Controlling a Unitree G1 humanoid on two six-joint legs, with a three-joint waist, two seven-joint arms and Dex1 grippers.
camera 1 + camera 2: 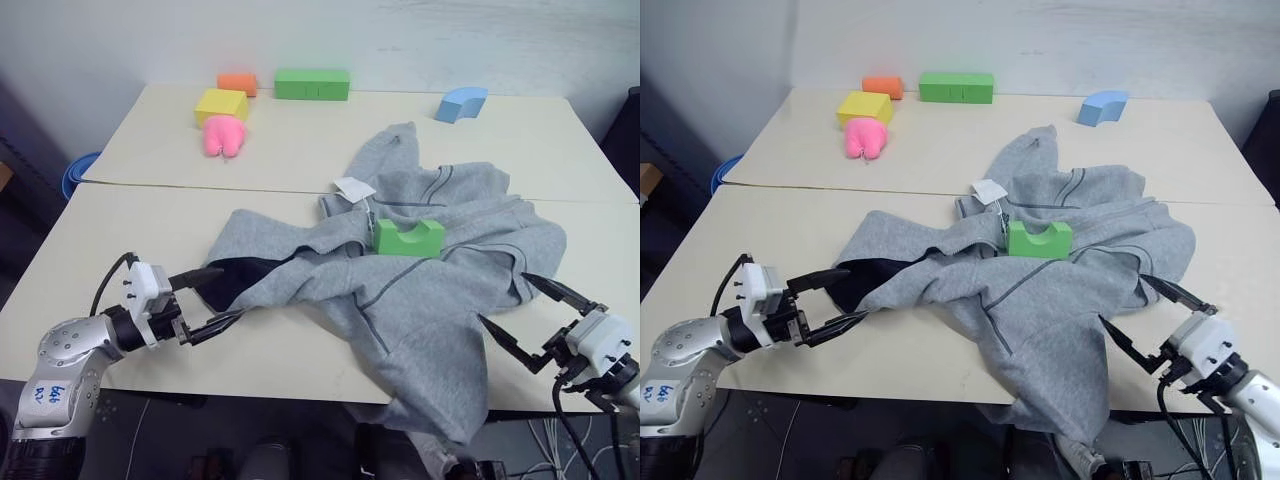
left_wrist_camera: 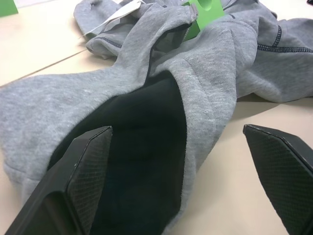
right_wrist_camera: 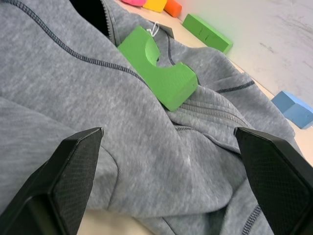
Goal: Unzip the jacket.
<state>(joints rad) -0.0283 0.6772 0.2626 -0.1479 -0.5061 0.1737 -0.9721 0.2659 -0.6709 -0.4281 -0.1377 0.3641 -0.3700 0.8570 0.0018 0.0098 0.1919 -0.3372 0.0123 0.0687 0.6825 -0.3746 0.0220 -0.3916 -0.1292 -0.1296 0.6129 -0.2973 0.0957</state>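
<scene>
The light grey jacket [image 1: 420,290] lies crumpled across the near table, with one part hanging over the front edge. Its dark lining [image 2: 142,147] shows at the left end, and a white tag [image 1: 354,188] sticks out near the collar. A green notched foam block [image 1: 408,237] rests on top of the jacket. My left gripper [image 1: 222,295] is open, level with the table, its fingers on either side of the dark lining's edge. At the jacket's right side my right gripper [image 1: 503,298] is open, pointing into the grey fabric with nothing held.
On the far table stand a yellow block [image 1: 221,103], an orange block [image 1: 237,83], a long green block [image 1: 312,84], a blue curved block [image 1: 461,103] and a pink plush toy [image 1: 224,136]. A blue bin [image 1: 80,170] sits beyond the left edge.
</scene>
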